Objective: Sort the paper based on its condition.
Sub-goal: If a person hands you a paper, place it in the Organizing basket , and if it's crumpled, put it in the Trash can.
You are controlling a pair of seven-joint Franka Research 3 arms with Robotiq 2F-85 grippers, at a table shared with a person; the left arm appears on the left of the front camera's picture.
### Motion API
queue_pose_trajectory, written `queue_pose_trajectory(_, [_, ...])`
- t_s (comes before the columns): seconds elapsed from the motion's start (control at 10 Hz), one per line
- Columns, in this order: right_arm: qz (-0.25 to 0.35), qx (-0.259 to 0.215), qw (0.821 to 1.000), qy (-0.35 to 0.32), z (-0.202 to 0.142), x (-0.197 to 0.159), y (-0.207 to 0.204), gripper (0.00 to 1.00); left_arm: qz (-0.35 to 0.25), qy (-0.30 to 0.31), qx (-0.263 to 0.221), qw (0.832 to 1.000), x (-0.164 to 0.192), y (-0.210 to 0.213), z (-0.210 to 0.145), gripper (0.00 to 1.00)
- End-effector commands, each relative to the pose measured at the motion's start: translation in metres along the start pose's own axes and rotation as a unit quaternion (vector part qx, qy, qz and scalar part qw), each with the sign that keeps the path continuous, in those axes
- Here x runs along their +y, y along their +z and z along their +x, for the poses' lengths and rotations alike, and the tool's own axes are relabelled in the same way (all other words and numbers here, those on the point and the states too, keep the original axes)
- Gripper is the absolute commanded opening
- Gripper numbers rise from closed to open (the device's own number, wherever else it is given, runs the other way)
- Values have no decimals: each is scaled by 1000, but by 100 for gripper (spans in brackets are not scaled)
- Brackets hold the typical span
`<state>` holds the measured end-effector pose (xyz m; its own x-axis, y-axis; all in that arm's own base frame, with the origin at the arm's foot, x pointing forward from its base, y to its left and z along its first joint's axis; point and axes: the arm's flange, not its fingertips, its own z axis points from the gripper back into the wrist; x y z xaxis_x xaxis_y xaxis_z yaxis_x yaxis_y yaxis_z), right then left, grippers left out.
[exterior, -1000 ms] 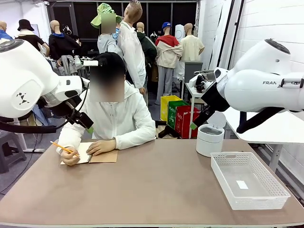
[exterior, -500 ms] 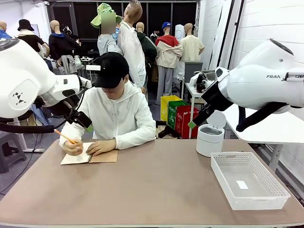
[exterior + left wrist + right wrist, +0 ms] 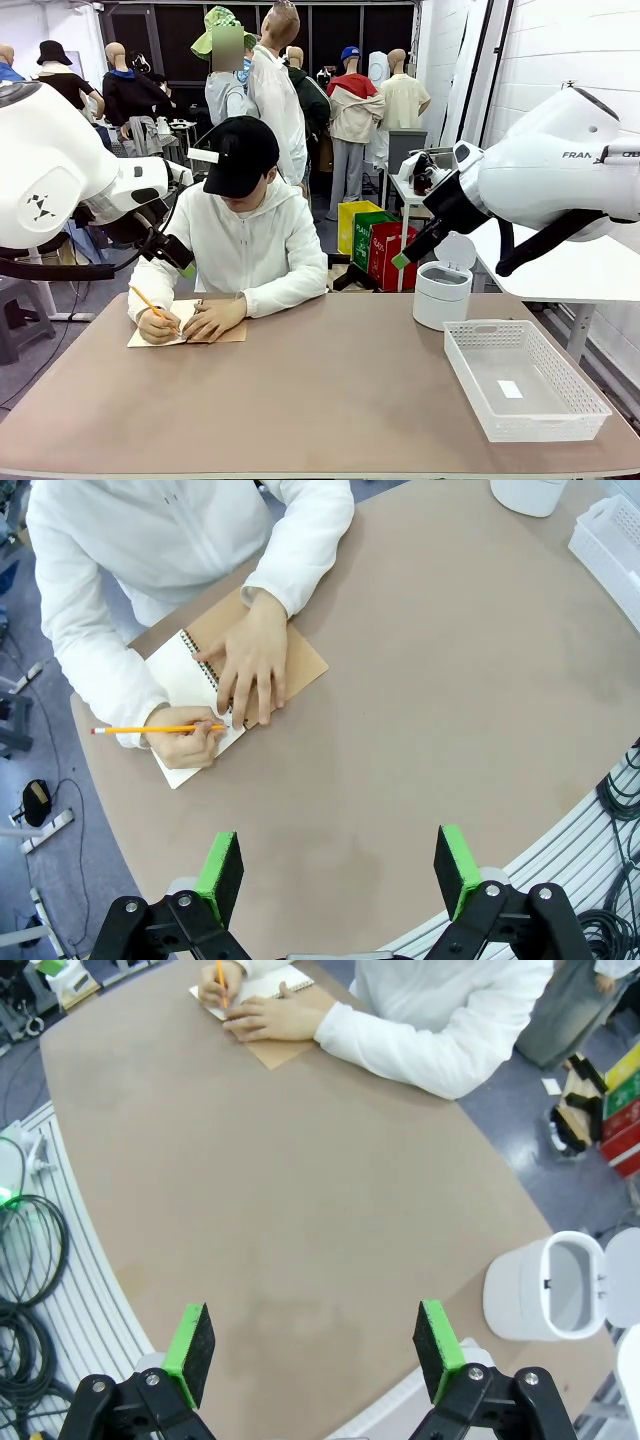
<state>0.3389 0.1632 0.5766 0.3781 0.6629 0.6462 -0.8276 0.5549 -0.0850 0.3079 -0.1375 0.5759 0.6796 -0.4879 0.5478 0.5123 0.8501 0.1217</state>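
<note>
Looks barely begun: left pincer [image 3: 338, 865] hanging wide and empty over the bench [image 3: 450, 680], with the paper [image 3: 170, 675] well left of the white mesh basket [image 3: 540, 425], apparently the open page of a spiral notebook [image 3: 305, 660] under a person's writing hand [image 3: 190, 742]. Leaves everything to do, by this reading: freeing the sheet, judging its condition, placing it. Further right, right pincer [image 3: 312, 1342] equally wide and empty, white bin [image 3: 441, 290] just behind the basket's left corner, lid up, seemingly nothing inside, and in the basket itself just a tiny white label [image 3: 510, 388].
</note>
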Motion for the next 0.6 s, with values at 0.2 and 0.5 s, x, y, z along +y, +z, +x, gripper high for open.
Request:
queue_pose_trajectory(0.2, [2,2,1000,2,0,0,1,100,0,0,1,1000,0,0,0,100])
queue_pose_trajectory(0.5, [2,2,1000,2,0,0,1,100,0,0,1,1000,0,0,0,100])
